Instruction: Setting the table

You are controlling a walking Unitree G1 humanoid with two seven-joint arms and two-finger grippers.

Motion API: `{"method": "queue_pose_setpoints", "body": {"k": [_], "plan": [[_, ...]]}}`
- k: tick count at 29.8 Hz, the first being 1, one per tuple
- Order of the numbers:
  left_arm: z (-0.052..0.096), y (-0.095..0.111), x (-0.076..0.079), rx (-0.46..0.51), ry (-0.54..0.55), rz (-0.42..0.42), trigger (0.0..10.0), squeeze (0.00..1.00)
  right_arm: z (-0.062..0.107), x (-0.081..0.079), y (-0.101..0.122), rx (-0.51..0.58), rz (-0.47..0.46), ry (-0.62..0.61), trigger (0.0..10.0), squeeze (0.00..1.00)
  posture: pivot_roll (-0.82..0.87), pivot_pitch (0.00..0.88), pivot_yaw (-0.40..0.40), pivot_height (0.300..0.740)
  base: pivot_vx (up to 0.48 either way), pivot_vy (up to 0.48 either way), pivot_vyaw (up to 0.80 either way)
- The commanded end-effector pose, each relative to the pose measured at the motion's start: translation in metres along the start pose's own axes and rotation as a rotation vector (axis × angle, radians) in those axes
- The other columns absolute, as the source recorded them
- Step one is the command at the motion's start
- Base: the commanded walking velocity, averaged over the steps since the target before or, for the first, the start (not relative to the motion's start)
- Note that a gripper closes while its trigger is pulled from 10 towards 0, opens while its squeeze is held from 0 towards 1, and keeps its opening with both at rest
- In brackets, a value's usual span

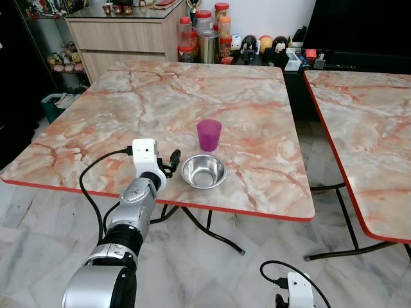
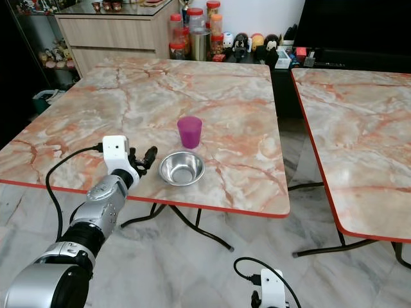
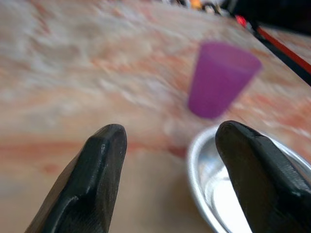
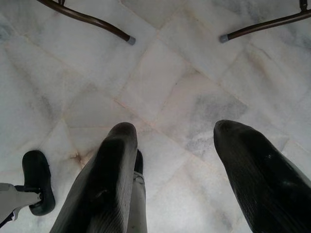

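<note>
A marble-patterned worktop (image 1: 128,109) with a red edge carries a steel bowl (image 1: 203,171) close to its near edge and a purple plastic cup (image 1: 209,135) standing upright just beyond the bowl, apart from it. The left pincer (image 1: 172,162) reaches over the near edge of the worktop and sits just left of the bowl. Its two black fingers (image 3: 92,179) are spread apart with nothing between them; in the left wrist view one finger overlaps the bowl's rim, though contact cannot be confirmed. That view is blurred.

The right pincer (image 4: 170,179) hangs low by the robot's side, above the pale marble floor (image 4: 194,73), its fingers also apart and empty.

A second worktop (image 1: 366,141) of the same pattern stands to the right, separated by a gap. At the far side, a wooden cabinet (image 1: 122,38) stands beside jars with red lids (image 1: 204,29) and a row of small figurines (image 1: 257,45).
</note>
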State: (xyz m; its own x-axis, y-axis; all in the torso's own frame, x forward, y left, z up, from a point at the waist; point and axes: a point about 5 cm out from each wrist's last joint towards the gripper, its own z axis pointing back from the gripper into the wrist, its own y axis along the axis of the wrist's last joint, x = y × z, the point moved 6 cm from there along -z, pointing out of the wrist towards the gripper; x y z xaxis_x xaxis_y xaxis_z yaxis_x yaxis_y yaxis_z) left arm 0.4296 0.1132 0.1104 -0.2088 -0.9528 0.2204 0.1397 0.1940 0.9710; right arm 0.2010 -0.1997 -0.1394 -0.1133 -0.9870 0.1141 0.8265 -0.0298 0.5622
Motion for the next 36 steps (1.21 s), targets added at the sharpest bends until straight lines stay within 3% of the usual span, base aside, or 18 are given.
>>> {"method": "queue_pose_setpoints", "body": {"k": [1,8,18,29,34,36], "plan": [[-0.002,-0.003,0.007,-0.031,-0.035,0.024,10.0,0.0,0.0,-0.001,-0.004,-0.013,-0.003,0.002,10.0,0.0,0.02,0.0,0.012,0.74,0.0,0.0,0.0],[-0.004,-0.023,0.017,-0.135,-0.03,0.028,10.0,0.0,0.001,-0.002,-0.006,-0.022,0.001,0.007,10.0,0.0,0.02,0.0,0.015,0.74,0.0,0.0,0.0],[-0.007,-0.026,0.028,-0.183,-0.046,0.039,10.0,0.0,0.001,-0.003,-0.008,-0.027,0.0,0.007,10.0,0.0,0.02,0.0,0.02,0.74,0.0,0.0,0.0],[-0.014,-0.018,0.03,-0.186,0.014,0.071,10.0,0.0,0.002,-0.002,-0.011,-0.033,-0.008,0.002,10.0,0.0,0.01,0.0,0.03,0.74,0.0,0.0,0.0],[-0.014,-0.022,0.031,-0.206,0.016,0.057,10.0,0.0,0.002,-0.002,-0.012,-0.035,-0.009,0.002,10.0,0.0,0.01,0.0,0.031,0.74,0.0,0.0,0.0],[-0.013,-0.023,0.025,-0.215,0.047,0.022,10.0,0.0,0.002,-0.002,-0.012,-0.035,-0.01,0.002,10.0,0.0,0.01,0.0,0.031,0.74,0.0,0.0,0.0]]}}
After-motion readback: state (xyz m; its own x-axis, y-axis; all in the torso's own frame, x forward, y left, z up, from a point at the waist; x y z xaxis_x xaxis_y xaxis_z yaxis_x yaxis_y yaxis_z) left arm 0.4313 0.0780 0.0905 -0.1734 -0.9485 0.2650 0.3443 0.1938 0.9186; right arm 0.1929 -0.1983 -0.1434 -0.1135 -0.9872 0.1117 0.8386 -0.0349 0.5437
